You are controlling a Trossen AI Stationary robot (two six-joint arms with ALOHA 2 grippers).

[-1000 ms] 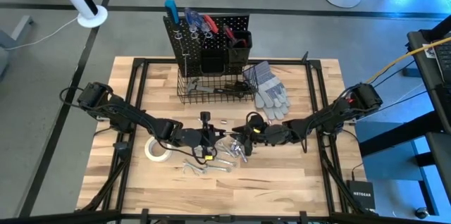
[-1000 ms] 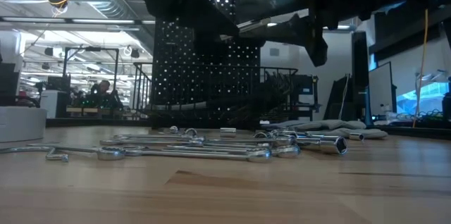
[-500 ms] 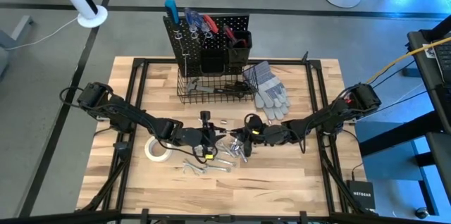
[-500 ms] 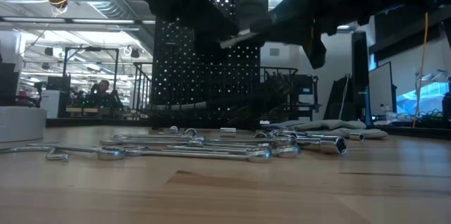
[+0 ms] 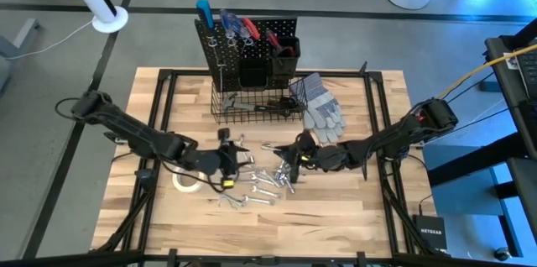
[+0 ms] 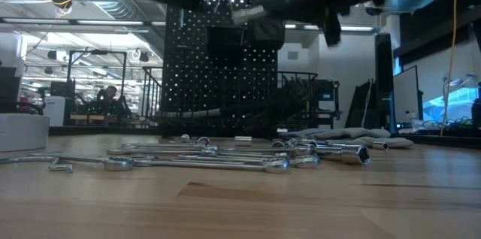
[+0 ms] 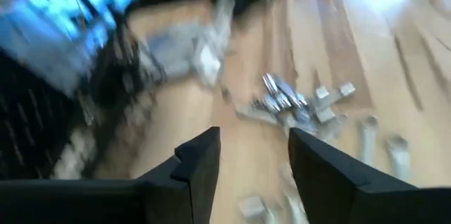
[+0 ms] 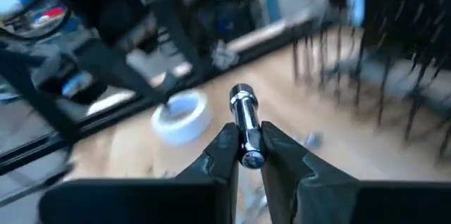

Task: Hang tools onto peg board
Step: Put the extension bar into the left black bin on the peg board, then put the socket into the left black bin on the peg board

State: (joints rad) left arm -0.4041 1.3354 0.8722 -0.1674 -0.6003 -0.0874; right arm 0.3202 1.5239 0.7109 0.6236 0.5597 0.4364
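Note:
My right gripper [image 5: 288, 159] hangs above the middle of the table, shut on a silver rod-shaped tool [image 8: 244, 115]. The same tool shows as a pale bar [image 6: 248, 15] in the low view. My left gripper [image 5: 232, 156] hangs to its left, open, with nothing between its fingers [image 7: 201, 157]. Several silver wrenches [image 5: 264, 181] lie flat on the wood below both grippers. A white tape roll [image 5: 186, 178] lies flat at the left. The black peg board [image 5: 247, 36] stands upright at the far edge. My right gripper pinches the silver tool between its two fingers at the tool's near end [image 8: 249, 148]. The fingers come about level from the table's right and lie along the tool. Its knobbed far end [image 8: 241, 97] sticks out past the fingertips. The tool is lifted clear of the table.
A black wire basket [image 5: 252, 103] and box bins [image 5: 267, 65] sit at the peg board's foot. Grey work gloves [image 5: 320, 103] lie beside the basket, to its right. A small silver piece [image 5: 267, 144] lies between the grippers. Bare wood shows at the near edge.
My left gripper has opened, let go of the silver tool, and drawn back toward the table's left edge while rising. My right gripper has shut on that tool and lifted it a little, rolling its wrist. The wrenches on the table have stayed put.

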